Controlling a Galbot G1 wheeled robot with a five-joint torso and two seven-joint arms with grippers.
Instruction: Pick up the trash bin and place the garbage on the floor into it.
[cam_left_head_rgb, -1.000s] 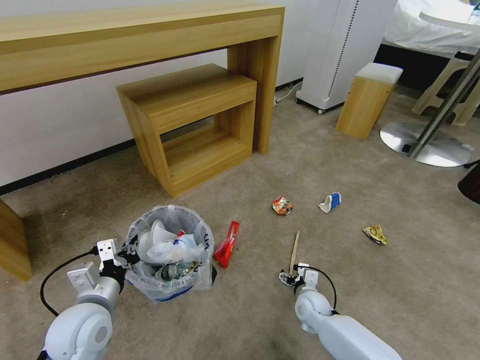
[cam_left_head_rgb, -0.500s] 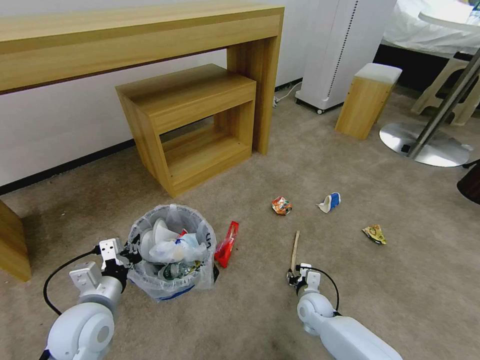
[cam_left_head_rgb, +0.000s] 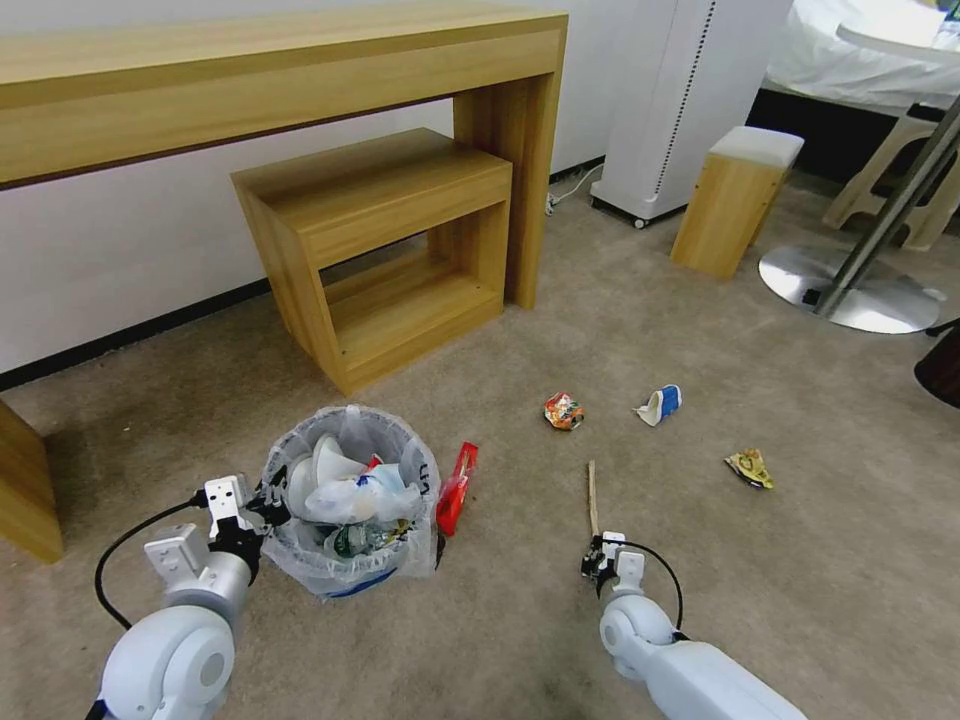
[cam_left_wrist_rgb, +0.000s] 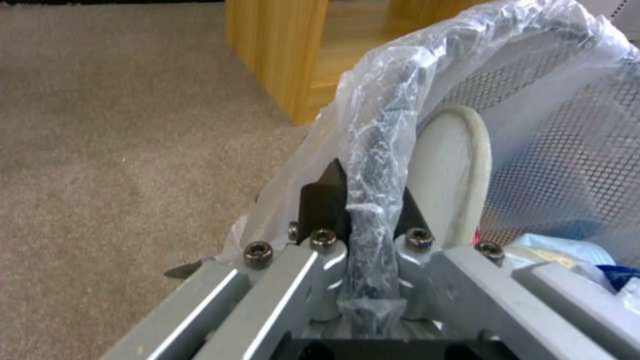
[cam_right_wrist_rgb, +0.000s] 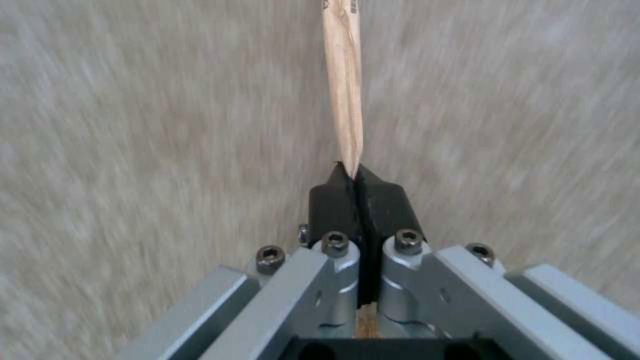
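**Bin in my left claw, stick in my right**

My left claw (cam_left_head_rgb: 268, 503) is clamped on the near-left rim of the trash bin (cam_left_head_rgb: 350, 500), its black pads pressed together over the bag-wrapped edge (cam_left_wrist_rgb: 373, 190). The bin sits low at my left on the beige floor (cam_left_head_rgb: 620, 330), stuffed with white slippers, a plastic bag and other litter. A red wrapper (cam_left_head_rgb: 456, 488) lies just beside the bin's right side.

My right claw (cam_left_head_rgb: 598, 560) is pinching the near end of the wooden stick (cam_left_head_rgb: 592, 497), which points away from me across the carpet; the pads (cam_right_wrist_rgb: 333, 200) are closed tight on its tip.

Farther out lie an orange packet (cam_left_head_rgb: 563, 411), the blue-white paper cup (cam_left_head_rgb: 661, 404) and a yellow packet (cam_left_head_rgb: 750, 467), well apart from each other.
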